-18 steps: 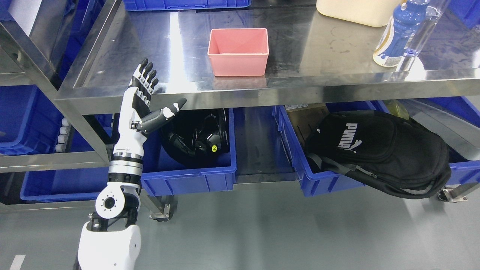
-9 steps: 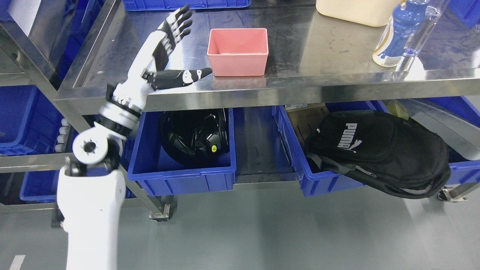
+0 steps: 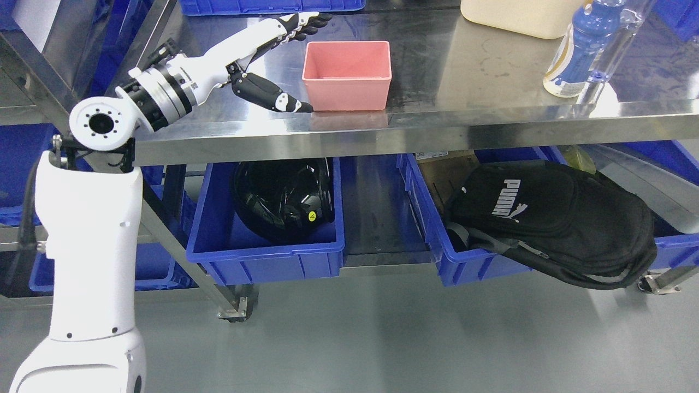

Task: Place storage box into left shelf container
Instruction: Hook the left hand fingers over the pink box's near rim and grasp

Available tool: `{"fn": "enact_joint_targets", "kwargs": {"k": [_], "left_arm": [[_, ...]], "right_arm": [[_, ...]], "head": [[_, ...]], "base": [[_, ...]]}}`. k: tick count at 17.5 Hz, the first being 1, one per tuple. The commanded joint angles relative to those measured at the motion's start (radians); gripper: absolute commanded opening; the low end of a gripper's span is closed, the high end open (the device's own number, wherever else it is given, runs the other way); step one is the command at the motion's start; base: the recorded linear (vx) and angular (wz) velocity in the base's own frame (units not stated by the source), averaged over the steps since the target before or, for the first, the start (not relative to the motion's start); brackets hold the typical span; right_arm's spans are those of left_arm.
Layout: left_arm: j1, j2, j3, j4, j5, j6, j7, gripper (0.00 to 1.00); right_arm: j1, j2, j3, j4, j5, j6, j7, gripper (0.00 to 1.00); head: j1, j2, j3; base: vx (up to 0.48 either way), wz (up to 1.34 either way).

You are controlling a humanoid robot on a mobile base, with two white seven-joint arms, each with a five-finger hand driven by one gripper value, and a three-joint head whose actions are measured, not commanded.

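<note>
Head view – left robot hand (image 3: pixel 273 57) spread, beside storage box (image 3: pixel 347 74)

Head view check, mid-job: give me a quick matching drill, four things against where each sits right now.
Things:
1. pink storage box
2. black helmet
3. black backpack
4. left hand

Places:
A. in the right blue bin under the shelf, spilling over its front
B. on the steel shelf top, near its front edge
C. open, beside the box's left wall
D. in the left blue bin under the shelf

Pairs: 1-B, 2-D, 3-A, 4-C
</note>
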Motion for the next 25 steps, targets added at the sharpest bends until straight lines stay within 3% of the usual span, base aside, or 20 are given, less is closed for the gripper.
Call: {"fn": "enact_joint_targets", "kwargs": {"k": [1,5,14,23,25], "left_arm": [[-0.140,-0.041,-0.163,0.293,-0.126,-0.001,-0.012,0.98],[-0.171,-0.128,-0.181,0.431,-0.174,-0.001,-0.009,0.98],[-0.197,-0.128,-0.183,0.534,-0.252,0.003,0.002,0.92],[-0.211,-0.128,-0.178,0.556,-0.251,-0.001,0.071,0.54],[-0.211,-0.128,-0.163,0.556,-0.251,-0.005,0.073,0.40]], "right_arm": [[0.009,-0.017,-0.005,-0.017,0.002,0.000,-0.001,1.00],[0.009,-0.017,-0.005,-0.017,0.002,0.000,-0.001,1.00],[0.009,-0.017,-0.005,-0.017,0.002,0.000,-0.001,1.00],[0.009,-0.017,-0.005,-0.017,0.002,0.000,-0.001,1.00],[0.009,-0.017,-0.005,-0.017,0.002,0.000,-0.001,1.00]], "head": [[0.0000,0.000,0.000],[0.0000,0.000,0.000],[0.0000,0.000,0.000],[0.0000,0.000,0.000],[0.0000,0.000,0.000]], "base": [[0.000,0.00],[0.000,0.00],[0.000,0.00],[0.000,0.00],[-0.001,0.01]]}}
